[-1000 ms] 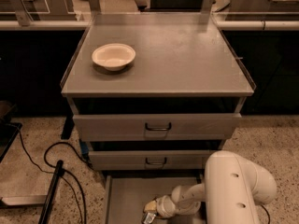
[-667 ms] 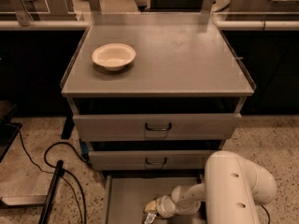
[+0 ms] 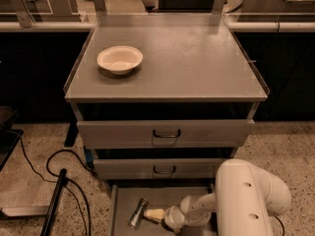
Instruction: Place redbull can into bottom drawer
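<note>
The redbull can (image 3: 138, 213) lies on its side, slanted, on the floor of the open bottom drawer (image 3: 123, 200), left of its middle. My gripper (image 3: 154, 214) is low inside the drawer, right beside the can's right side and touching it or nearly so. The white arm (image 3: 246, 195) reaches in from the lower right and hides the drawer's right part.
A cream bowl (image 3: 119, 59) sits on the cabinet top (image 3: 197, 58) at the left. Two upper drawers with dark handles (image 3: 166, 133) are closed above the open one. Black cables (image 3: 64, 181) and a dark bar lie on the speckled floor to the left.
The can now shows as a slanted shape just left of the gripper on the drawer floor. The arm has barely moved.
</note>
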`<state>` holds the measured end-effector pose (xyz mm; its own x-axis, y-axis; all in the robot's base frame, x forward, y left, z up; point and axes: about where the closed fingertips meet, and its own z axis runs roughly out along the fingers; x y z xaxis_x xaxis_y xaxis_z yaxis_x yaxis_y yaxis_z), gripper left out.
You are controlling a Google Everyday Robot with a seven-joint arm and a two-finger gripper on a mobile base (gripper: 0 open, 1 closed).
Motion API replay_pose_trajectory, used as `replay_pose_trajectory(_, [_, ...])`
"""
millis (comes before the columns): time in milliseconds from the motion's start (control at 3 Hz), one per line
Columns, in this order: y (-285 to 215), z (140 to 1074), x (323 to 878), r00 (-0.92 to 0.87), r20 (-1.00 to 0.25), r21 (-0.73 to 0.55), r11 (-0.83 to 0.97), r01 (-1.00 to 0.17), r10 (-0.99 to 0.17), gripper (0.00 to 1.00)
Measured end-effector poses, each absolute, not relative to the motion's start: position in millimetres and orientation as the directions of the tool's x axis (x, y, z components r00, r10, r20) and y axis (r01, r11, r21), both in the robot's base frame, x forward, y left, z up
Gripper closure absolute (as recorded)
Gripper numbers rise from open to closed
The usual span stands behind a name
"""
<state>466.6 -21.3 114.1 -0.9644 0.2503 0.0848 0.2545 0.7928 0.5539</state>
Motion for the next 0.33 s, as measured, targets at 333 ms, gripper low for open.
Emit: replay_pose_trajectory(333, [-21.3, 114.1, 466.6, -0.964, 0.085, 0.554, 0.793, 0.254, 0.250, 0.00])
